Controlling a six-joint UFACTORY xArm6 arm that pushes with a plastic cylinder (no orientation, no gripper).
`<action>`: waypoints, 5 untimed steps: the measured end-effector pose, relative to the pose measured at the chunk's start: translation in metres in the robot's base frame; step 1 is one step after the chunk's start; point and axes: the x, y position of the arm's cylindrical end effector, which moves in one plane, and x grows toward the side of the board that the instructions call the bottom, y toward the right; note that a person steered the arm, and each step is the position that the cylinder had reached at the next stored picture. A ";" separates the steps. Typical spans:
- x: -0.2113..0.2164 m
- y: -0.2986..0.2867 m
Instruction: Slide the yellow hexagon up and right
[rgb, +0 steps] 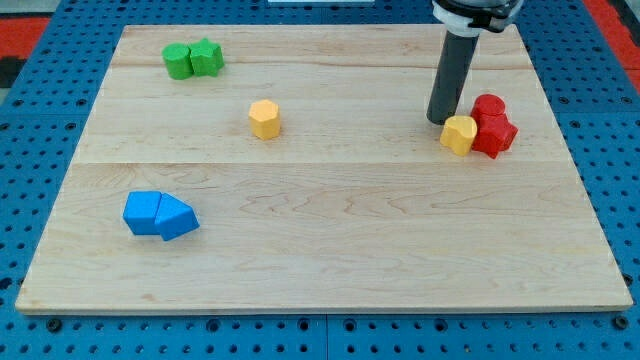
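- Resting on the pale wooden surface (330, 230), the yellow hexagon (264, 118) sits in the upper-left-centre part of the view, alone, with bare wood on every side of it.
- Up and to the view's right of that hexagon the wood shows no block until the cluster near the right edge.
- The rod's lower end, called my tip (439, 121), stands well to the view's right of the yellow hexagon, far apart from it.
- That tip sits just at the upper left of a second yellow block (459, 134), seemingly touching it or nearly so; its exact shape is hard to make out.
- Two red blocks (492, 124) press against the right side of this second yellow block, one behind the other.
- Two green blocks (194, 59) lie side by side and touching near the view's top left, above and left of the yellow hexagon.
- Two blue blocks (160, 214) lie together near the view's bottom left, below and left of the hexagon.
- The arm carries no hand, only the dark rod, so there is nothing spread or pressed together.
- A blue pegboard (50, 60) surrounds the surface.
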 end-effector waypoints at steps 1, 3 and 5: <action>0.005 -0.053; 0.034 -0.183; 0.004 -0.258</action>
